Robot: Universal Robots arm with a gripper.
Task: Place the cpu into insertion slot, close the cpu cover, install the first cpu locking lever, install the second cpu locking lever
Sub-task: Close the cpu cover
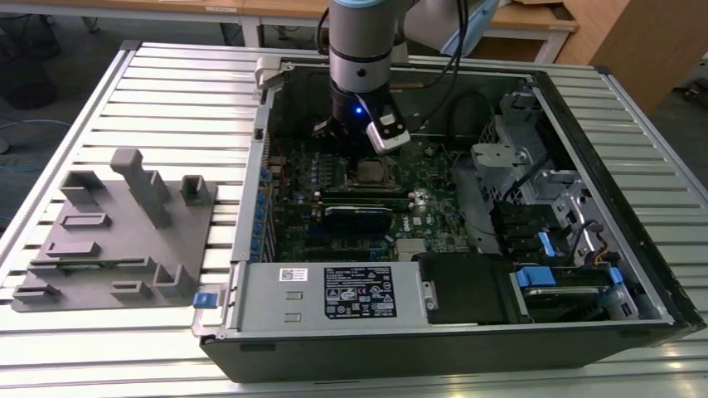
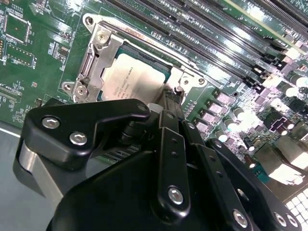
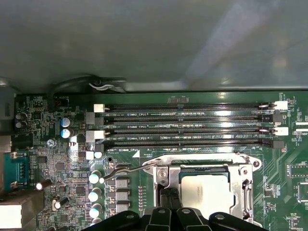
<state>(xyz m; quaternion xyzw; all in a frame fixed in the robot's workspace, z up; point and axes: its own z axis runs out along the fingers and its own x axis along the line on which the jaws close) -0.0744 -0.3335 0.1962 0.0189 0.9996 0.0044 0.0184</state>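
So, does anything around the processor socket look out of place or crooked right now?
One thin wire lever juts out from a corner of the metal frame instead of lying along its edge, so it looks unlatched. The chip sits flat and square under the frame.

Slatted metal table (image 1: 166, 91), wooden desks (image 1: 531, 15) behind, grey floor (image 1: 681, 133)
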